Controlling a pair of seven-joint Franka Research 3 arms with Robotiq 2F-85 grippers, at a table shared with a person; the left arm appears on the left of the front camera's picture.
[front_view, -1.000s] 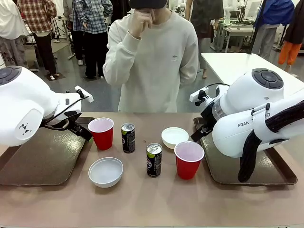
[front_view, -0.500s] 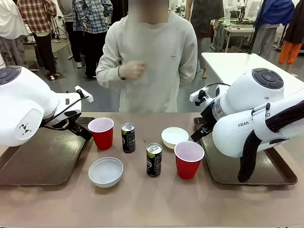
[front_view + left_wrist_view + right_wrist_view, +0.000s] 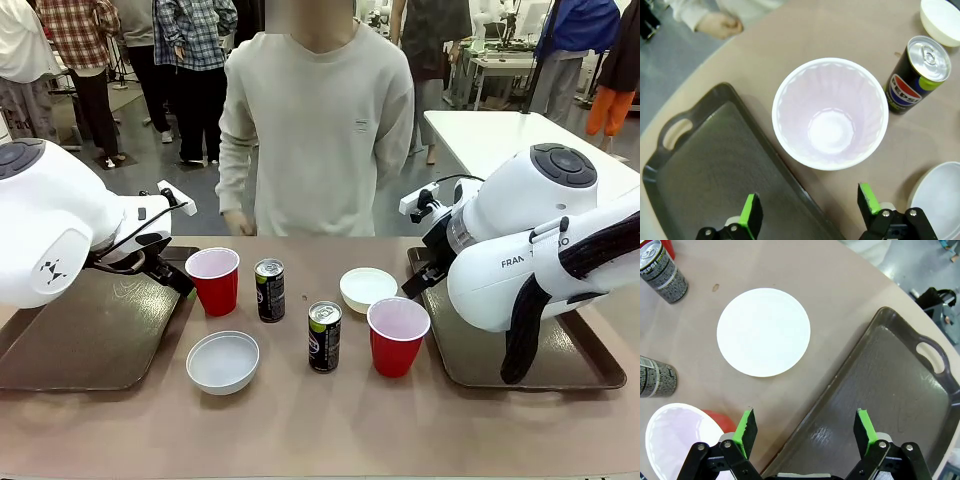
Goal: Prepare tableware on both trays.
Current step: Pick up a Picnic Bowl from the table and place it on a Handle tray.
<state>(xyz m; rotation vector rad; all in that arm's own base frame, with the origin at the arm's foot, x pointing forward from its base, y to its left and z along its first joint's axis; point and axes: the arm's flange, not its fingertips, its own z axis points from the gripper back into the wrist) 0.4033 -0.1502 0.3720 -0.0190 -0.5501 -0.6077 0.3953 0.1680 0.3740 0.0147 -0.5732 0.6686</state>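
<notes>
Between two dark brown trays (image 3: 90, 340) (image 3: 560, 365) stand two red cups (image 3: 213, 280) (image 3: 398, 336), two dark cans (image 3: 269, 290) (image 3: 324, 336) and two white bowls (image 3: 222, 361) (image 3: 368, 289). My left gripper (image 3: 810, 210) hangs open above the left tray's edge (image 3: 715, 170), just short of the left red cup (image 3: 830, 112). A Pepsi can (image 3: 915, 75) stands beyond that cup. My right gripper (image 3: 806, 432) is open over the right tray's rim (image 3: 880, 400), with the far bowl (image 3: 763, 331) ahead of it and the other red cup (image 3: 677, 440) beside it.
A person in a pale sweatshirt (image 3: 318, 130) stands at the far edge, one hand (image 3: 717, 22) near the table's rim. Both trays are bare inside. The front strip of the table has free room. Other people stand in the background.
The person's hand came down from the face to the side, near the table edge. Neither arm nor any of the tableware has moved.
</notes>
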